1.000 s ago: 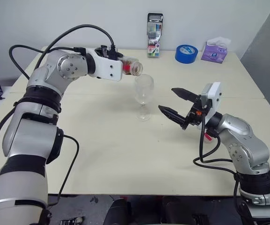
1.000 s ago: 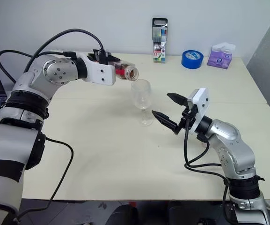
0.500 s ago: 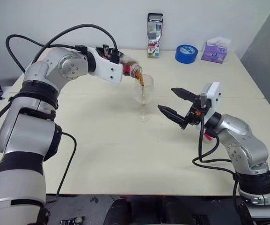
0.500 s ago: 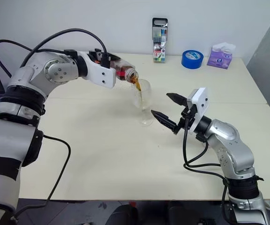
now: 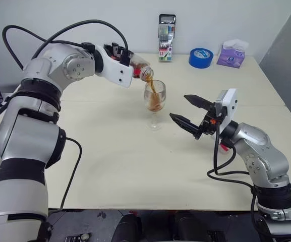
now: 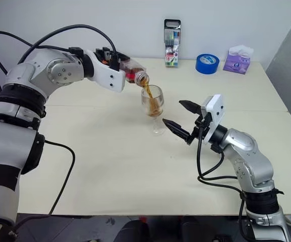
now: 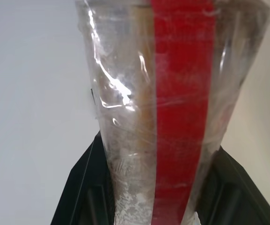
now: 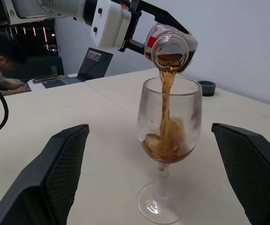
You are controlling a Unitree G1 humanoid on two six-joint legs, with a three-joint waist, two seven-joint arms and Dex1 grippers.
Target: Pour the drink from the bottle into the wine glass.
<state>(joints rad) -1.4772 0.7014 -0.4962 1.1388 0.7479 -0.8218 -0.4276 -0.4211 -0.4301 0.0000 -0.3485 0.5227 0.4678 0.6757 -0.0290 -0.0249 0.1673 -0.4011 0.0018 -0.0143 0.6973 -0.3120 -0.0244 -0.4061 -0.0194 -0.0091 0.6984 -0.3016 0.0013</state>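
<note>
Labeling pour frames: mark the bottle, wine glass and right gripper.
bottle (image 8: 171,43), right wrist view, on its open mouth.
wine glass (image 5: 155,97), left eye view, on the bowl.
right gripper (image 5: 185,109), left eye view, midway between its open fingertips.
</note>
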